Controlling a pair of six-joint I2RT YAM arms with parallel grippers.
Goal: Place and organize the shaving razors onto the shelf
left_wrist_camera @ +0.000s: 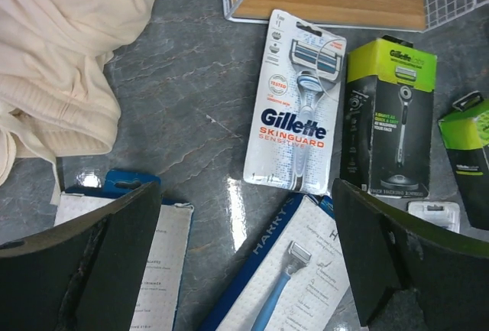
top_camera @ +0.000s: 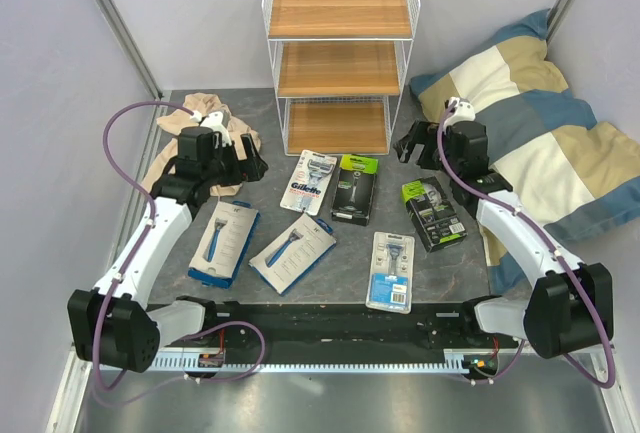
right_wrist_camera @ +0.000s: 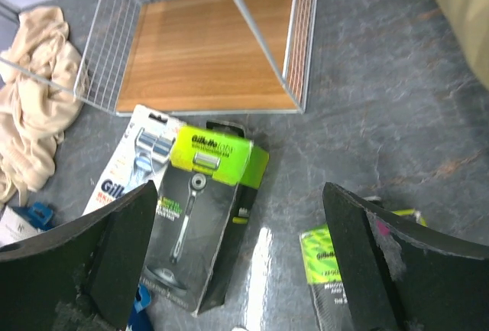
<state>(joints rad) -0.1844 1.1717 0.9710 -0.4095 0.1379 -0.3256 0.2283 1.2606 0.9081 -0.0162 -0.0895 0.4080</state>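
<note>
Six razor packs lie flat on the grey table in front of the shelf (top_camera: pixel 340 53). These are a Gillette blister card (top_camera: pixel 314 181), a black-and-green box (top_camera: pixel 355 188), a second black-and-green box (top_camera: pixel 434 213), two white packs with blue razors (top_camera: pixel 224 241) (top_camera: pixel 293 251), and a second blister card (top_camera: pixel 391 270). My left gripper (top_camera: pixel 248 165) is open and empty, hovering above the white packs (left_wrist_camera: pixel 294 277) (left_wrist_camera: pixel 114 254) and near the Gillette card (left_wrist_camera: pixel 298 105). My right gripper (top_camera: pixel 408 144) is open and empty, above the table between the two black-and-green boxes (right_wrist_camera: pixel 202 216) (right_wrist_camera: pixel 336 270). All three shelf boards are bare.
A crumpled beige cloth (top_camera: pixel 200 128) lies at the back left, under my left arm. A striped pillow (top_camera: pixel 540 123) fills the right side, beside my right arm. The shelf's bottom board (right_wrist_camera: pixel 206 52) sits just behind the packs. Grey walls close in left and right.
</note>
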